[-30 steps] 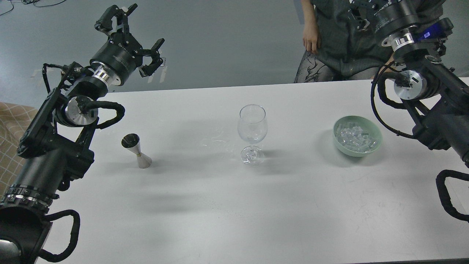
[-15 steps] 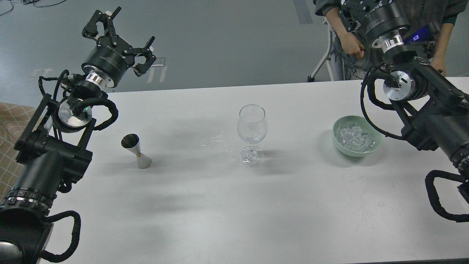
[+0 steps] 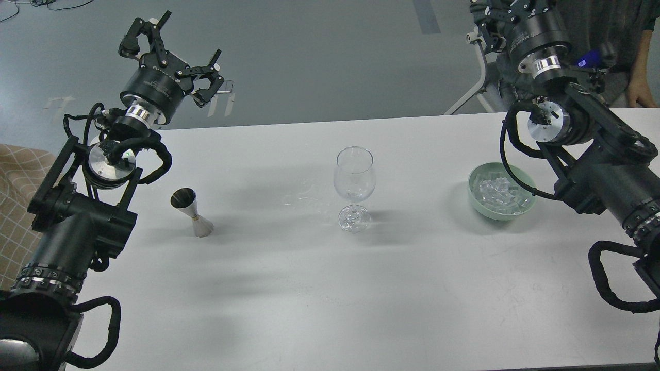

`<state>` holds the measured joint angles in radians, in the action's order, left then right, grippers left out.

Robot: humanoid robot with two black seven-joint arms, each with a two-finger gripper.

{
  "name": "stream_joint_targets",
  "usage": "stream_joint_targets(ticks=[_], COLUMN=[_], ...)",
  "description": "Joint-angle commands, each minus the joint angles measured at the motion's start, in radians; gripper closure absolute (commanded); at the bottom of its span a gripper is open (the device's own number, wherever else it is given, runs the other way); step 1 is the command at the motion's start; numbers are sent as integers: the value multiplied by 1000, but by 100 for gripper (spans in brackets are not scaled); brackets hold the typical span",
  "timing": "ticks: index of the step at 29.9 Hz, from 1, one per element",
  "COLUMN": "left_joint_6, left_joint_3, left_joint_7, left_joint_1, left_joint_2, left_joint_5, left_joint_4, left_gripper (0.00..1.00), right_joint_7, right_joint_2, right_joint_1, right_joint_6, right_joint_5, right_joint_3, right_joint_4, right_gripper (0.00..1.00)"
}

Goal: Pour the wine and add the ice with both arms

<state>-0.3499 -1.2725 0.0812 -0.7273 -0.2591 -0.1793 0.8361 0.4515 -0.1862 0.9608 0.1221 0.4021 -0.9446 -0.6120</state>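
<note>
A clear stemmed wine glass (image 3: 355, 178) stands upright at the middle of the white table (image 3: 330, 299). I cannot see any wine in it. A small steel jigger (image 3: 192, 211) stands to its left; its contents do not show. A pale green bowl (image 3: 473, 191) at the right holds a heap of clear ice cubes (image 3: 501, 194). My left gripper (image 3: 183, 41) is open and empty, raised beyond the table's far left edge, well above the jigger. My right gripper (image 3: 497, 18) is raised at the top right, above and behind the bowl; its fingers are cut off by the frame's top edge.
A few clear wet marks (image 3: 304, 198) lie on the table left of the glass. A person's hand (image 3: 639, 93) and a chair's legs (image 3: 472, 87) are behind the table's far right edge. A beige checked cloth (image 3: 15, 180) is at the left.
My left gripper has shifted slightly to the right and stays open. My right arm has swung left, its wrist nearer the bowl. The person behind the table has moved to the right.
</note>
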Motion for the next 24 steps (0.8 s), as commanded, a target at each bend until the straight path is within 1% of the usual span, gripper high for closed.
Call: stream_joint_targets(ticks=[1,3,4,5,6,7,10,11,16,17,21,24], left_joint_6=[-20,-41,-64,-73,-78,-86,-95,-95,-84,-84,-20,-23], left_joint_3=[28,54,76,87,87,87,87,87,68,67,70,70], left_joint_7=[-1,-15,-26,-58,-76,-116,-167,-175,-181,-181,-182,-189], left_joint_1=[5,3,2,2,2,3,5,5,5,3,5,5], left_joint_2=[-18,-28,-32,-34,-34,-34,-34,-34,-31,-31,-34,-29], left_joint_5=[-6,-12,-38,-86,-115,-171,-241,-252,-249,-247,-247,-246], left_joint_4=[6,6,6,6,6,6,5,6,9,11,37,37], left_gripper=[2,2,2,2,2,2,2,2,2,2,3,2], right_joint_7=[-97,-175,-245,-293,-307,-324,-332,-332,-318,-313,-307,-309], right_joint_2=[-6,-6,-7,-7,-7,-7,-12,-12,-50,-52,-52,-52], right_joint_1=[1,-4,-5,-5,-5,-4,1,1,3,3,-2,-5], right_joint_6=[16,36,57,73,80,94,128,136,192,192,188,186], right_joint_5=[-2,-2,-2,-2,-2,-2,0,0,1,1,0,0], right_joint_3=[10,15,15,15,15,13,12,10,7,7,9,7], right_joint_4=[0,-3,-2,0,0,0,-6,-6,8,8,-5,-8], right_gripper=[0,0,0,0,0,0,0,0,0,0,0,0])
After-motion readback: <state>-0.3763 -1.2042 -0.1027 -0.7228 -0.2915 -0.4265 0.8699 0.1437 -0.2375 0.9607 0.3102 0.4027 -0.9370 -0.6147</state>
